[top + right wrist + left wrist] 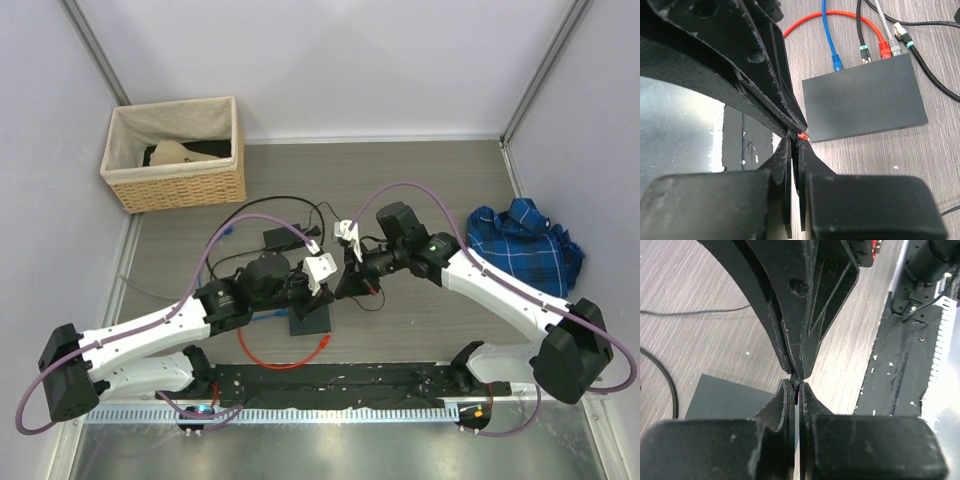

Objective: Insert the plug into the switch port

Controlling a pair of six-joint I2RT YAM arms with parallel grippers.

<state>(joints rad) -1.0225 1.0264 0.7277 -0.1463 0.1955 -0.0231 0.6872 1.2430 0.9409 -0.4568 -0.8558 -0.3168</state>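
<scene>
You have one switch point(865, 97) flat on the table point(940, 165), and the faint lettering on its top is too dim to read. Four sit at its far edge: blue plug point(838, 62), black plug point(864, 54), red plug point(884, 50), grey plug point(895, 47). A fifth plug point(900, 31) lies loose just beyond. Your left gripper point(797, 385) and right gripper point(794, 137) meet tip to tip by the switch's corner, each with its fingers pressed together, and you cannot tell whether they pinch anything.

Faint lettering on the switch point(865, 97) cannot be read.
</scene>
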